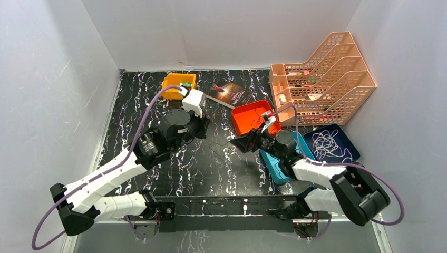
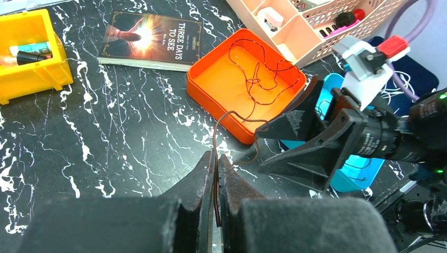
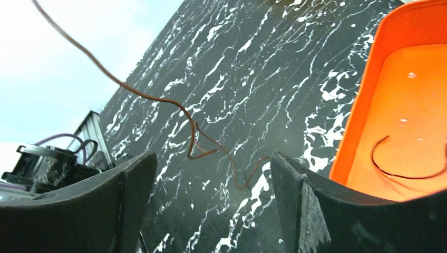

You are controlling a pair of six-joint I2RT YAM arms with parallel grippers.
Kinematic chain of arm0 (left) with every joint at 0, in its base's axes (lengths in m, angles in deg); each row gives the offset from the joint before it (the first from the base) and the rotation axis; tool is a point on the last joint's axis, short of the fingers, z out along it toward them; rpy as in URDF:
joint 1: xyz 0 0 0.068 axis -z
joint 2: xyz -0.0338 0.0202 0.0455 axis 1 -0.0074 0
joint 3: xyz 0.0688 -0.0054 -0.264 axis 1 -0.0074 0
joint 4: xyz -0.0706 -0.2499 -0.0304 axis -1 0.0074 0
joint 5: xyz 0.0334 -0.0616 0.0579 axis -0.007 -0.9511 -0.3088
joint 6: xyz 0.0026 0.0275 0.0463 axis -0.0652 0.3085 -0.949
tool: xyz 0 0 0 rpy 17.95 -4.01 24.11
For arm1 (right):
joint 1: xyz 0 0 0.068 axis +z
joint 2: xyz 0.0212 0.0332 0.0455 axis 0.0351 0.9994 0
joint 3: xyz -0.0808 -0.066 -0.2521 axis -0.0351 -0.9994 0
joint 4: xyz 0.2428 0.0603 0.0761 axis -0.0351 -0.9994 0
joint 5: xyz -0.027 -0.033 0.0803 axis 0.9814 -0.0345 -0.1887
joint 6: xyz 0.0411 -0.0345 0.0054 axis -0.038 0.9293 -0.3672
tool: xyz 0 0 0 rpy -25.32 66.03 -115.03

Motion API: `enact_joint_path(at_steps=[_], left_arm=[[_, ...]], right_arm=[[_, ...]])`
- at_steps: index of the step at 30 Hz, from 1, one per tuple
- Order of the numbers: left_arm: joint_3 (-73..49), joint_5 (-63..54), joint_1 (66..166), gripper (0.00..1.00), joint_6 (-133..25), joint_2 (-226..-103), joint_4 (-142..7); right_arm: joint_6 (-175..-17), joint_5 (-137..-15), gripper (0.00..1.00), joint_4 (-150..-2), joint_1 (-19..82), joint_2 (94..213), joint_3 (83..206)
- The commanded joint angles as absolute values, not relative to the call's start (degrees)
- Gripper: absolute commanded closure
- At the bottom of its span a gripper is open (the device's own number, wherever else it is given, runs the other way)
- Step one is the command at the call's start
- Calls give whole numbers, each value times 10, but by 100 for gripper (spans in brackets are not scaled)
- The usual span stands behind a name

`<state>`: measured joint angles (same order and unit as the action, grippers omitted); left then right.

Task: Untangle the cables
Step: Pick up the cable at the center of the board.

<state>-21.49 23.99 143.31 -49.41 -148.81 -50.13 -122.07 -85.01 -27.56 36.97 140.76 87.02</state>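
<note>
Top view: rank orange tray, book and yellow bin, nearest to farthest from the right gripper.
1. Orange tray, just beyond the right gripper.
2. Book, behind that tray.
3. Yellow bin, far back left.

We look down from above and behind the arm bases, which sit at 6 o'clock, taking in the whole table (image 1: 221,174). Our left wrist camera hovers close, facing roughly 1 o'clock. Our right wrist camera skims nearer still, facing 9 o'clock. Both share the orange tray (image 2: 221,87) and brown cable (image 2: 230,112).
</note>
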Motion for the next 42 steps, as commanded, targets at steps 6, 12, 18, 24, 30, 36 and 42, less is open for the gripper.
enact_joint_path(at_steps=[6, 12, 18, 24, 30, 36, 42], left_arm=[[-196, 247, 1431, 100, -482, -1457, -499], [-202, 249, 1431, 100, -476, -1446, -493], [-219, 265, 1430, 100, -463, -1429, -493], [-235, 288, 1430, 100, -454, -1423, -486], [-242, 294, 1431, 100, -444, -1428, -488], [-240, 271, 1431, 77, -454, -1444, -497], [-242, 258, 1431, 52, -457, -1452, -513]], right_arm=[[-1295, -818, 25, -14, 409, 1525, 880], [-1292, -787, 53, 6, 415, 1557, 911], [-1237, -750, 93, -105, 415, 1500, 941], [-1164, -712, 100, -345, 415, 1386, 990], [-1105, -687, 100, -648, 415, 1315, 1094], [-1077, -621, 100, -885, 414, 1264, 1215], [-1075, -508, 100, -1014, 414, 1246, 1293]])
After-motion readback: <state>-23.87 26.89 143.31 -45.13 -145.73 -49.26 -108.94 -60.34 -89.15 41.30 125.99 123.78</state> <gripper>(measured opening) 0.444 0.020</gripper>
